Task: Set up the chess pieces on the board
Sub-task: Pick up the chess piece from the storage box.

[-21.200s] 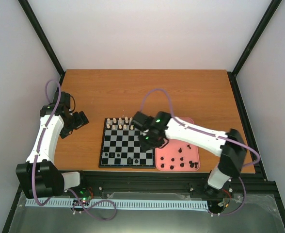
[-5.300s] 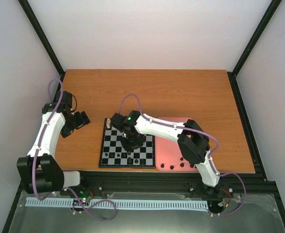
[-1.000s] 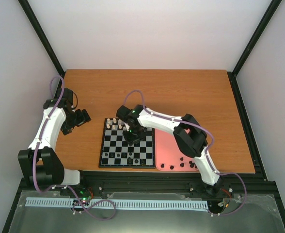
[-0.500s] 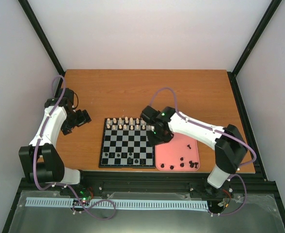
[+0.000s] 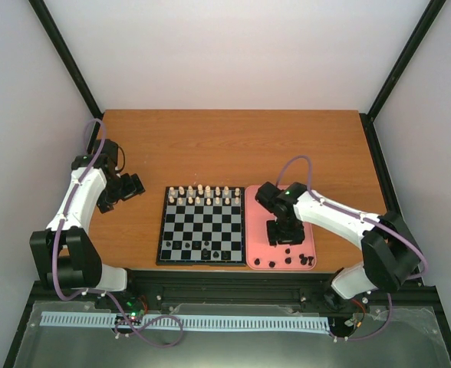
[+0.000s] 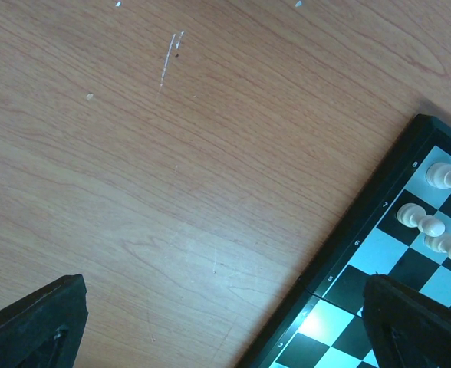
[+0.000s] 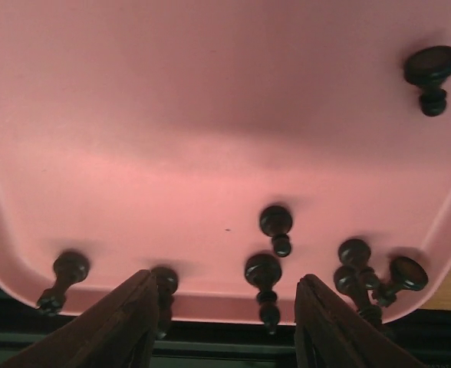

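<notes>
The board (image 5: 161, 244) lies at the table's near middle, with cream-white pieces on its far rows and a few black chess pieces (image 5: 203, 247) on its near rows. More black chess pieces (image 7: 275, 222) stand and lie at the near end of the pink tray (image 5: 261, 201). My right gripper (image 5: 281, 236) hangs open over that tray end. In the right wrist view two upright black pieces sit between the spread fingers (image 7: 126, 322), untouched. My left gripper (image 5: 128, 186) is open over bare wood left of the board, holding nothing.
In the left wrist view the board's far-left corner (image 6: 409, 146) shows at the right, with white pieces (image 6: 419, 220) on it. The tray (image 7: 210, 115) touches the board's right side. A black frame rail (image 5: 287, 287) runs along the table's near edge.
My right arm has swung from the board's far right side over to the near end of the pink tray, and its jaws have spread wider. The left arm has stayed put.
</notes>
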You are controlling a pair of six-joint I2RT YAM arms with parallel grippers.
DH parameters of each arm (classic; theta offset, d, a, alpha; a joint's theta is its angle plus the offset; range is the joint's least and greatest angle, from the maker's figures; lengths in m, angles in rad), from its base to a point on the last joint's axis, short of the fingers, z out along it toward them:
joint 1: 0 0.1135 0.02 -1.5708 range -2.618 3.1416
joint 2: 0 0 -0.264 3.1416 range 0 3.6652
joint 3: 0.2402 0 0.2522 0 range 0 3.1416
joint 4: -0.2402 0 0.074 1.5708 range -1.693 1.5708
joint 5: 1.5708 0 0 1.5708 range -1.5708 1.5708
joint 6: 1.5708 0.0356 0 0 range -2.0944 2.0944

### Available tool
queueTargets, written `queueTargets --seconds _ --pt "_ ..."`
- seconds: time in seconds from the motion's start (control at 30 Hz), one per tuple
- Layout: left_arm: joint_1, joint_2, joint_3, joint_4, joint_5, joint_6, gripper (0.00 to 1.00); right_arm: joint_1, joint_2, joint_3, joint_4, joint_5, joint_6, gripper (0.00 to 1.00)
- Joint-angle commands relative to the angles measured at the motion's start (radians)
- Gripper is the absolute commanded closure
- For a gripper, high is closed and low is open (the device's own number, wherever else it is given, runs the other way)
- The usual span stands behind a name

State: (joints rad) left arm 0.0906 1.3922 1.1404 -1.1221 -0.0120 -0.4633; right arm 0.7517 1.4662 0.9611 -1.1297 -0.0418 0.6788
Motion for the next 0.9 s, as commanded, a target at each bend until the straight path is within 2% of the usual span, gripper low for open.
queueTargets --seconds 0.0,0.27,0.57,0.73,0.87 --pt "-0.009 -0.013 0.025 0.001 0.008 0.012 0.00 -0.061 -0.016 -0.052 -0.002 0.033 -0.003 0.51" --pt "-0.011 -0.011 0.013 0.006 0.010 0.017 0.00 -0.116 -0.023 -0.151 0.067 -0.019 -0.016 0.51" --pt "-0.011 0.005 0.031 0.004 0.011 0.013 0.00 -0.134 0.025 -0.149 0.127 -0.010 -0.049 0.56" --pt "-0.011 0.007 0.029 0.004 0.011 0.012 0.00 -0.150 0.058 -0.152 0.141 -0.012 -0.065 0.67" --pt "-0.012 0.005 0.023 0.007 0.010 0.008 0.00 -0.151 0.069 -0.154 0.146 -0.018 -0.073 0.71"
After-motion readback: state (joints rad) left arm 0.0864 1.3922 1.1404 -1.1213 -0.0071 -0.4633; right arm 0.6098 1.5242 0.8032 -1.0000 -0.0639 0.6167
